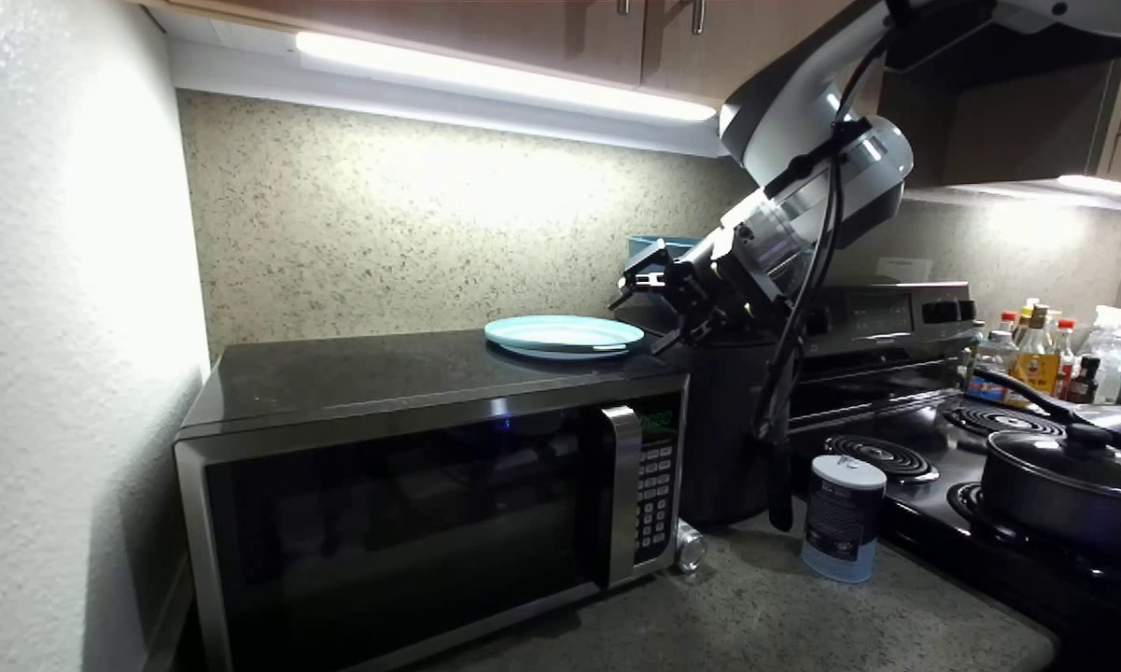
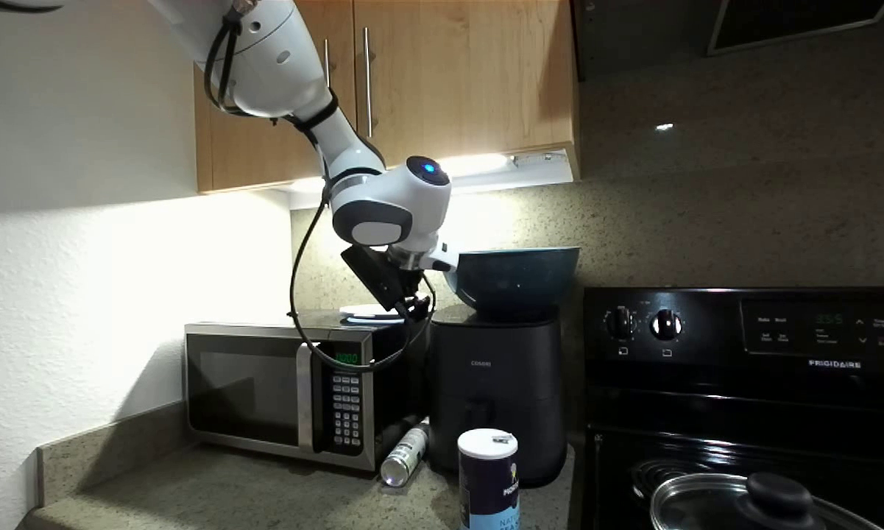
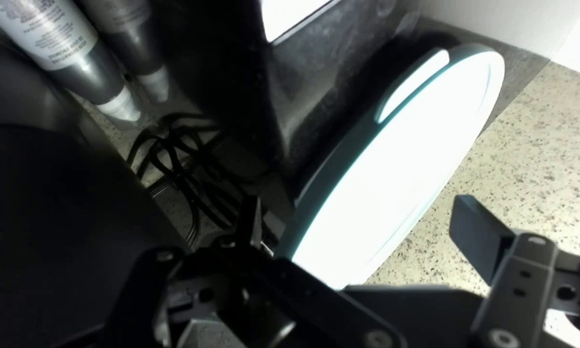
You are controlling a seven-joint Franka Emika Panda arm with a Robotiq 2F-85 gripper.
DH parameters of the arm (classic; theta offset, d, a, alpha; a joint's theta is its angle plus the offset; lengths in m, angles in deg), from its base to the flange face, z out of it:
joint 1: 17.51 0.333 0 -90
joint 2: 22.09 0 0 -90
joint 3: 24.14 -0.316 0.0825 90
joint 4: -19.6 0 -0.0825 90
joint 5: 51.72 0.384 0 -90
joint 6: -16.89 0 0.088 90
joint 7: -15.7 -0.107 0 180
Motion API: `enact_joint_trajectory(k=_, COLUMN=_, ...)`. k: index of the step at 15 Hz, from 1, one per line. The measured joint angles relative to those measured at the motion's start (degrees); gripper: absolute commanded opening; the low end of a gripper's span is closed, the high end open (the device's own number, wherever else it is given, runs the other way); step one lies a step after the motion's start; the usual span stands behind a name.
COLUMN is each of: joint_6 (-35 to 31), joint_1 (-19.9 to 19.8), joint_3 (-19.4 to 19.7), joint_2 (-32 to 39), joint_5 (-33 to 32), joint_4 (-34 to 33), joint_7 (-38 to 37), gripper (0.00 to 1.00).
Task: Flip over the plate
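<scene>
The pale blue plate (image 1: 565, 333) lies flat on top of the microwave (image 1: 411, 523), toward its right end, with the speckled wall (image 1: 336, 215) behind it. Its wide rim looks uppermost from here, the plate narrowing underneath. In both exterior views the robot's arm (image 2: 394, 206) hangs over this spot, its wrist tilted down toward the plate. The fingers (image 3: 478, 238) are spread wide apart and have hold of nothing; they stand just beside the plate's right rim, one higher than the other. In the wrist view the plate shows in the gap between them, though I cannot tell whether either finger touches it.

The microwave stands at the left of the desk (image 2: 265, 487). To its right is a black air fryer (image 2: 497, 397) carrying a deep teal bowl (image 2: 515, 283). A bottle (image 2: 405, 454) lies on the desk between the microwave and the air fryer, and dark cables (image 3: 174, 176) lie tangled farther back in that gap. A canister (image 2: 489, 486) with a white lid stands upright, nearer than the air fryer. Farther right is the black stove (image 2: 751, 412), where a lidded pot (image 1: 1064, 504) sits on the near side and a group of bottles (image 1: 1036, 364) stands beyond it. Wooden cabinets (image 2: 464, 81) hang above, a lit strip (image 1: 504, 77) beneath them.
</scene>
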Motion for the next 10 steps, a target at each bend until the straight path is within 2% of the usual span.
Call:
enact_joint_trajectory(k=1, joint_6=1.5, joint_1=0.0, joint_3=0.0, joint_2=0.0, joint_5=0.0, joint_4=0.0, joint_7=0.0, gripper=0.75)
enact_joint_trajectory(k=2, joint_6=2.8, joint_1=-0.1, joint_3=-0.2, joint_2=0.0, joint_5=0.0, joint_4=0.0, joint_7=0.0, gripper=0.74)
enact_joint_trajectory(k=4, joint_6=3.7, joint_1=-0.6, joint_3=-0.3, joint_2=0.0, joint_5=0.0, joint_4=0.0, joint_7=0.0, gripper=0.62)
enact_joint_trajectory(k=10, joint_6=5.1, joint_1=-2.3, joint_3=-0.4, joint_2=0.0, joint_5=0.0, joint_4=0.0, joint_7=0.8, gripper=0.21)
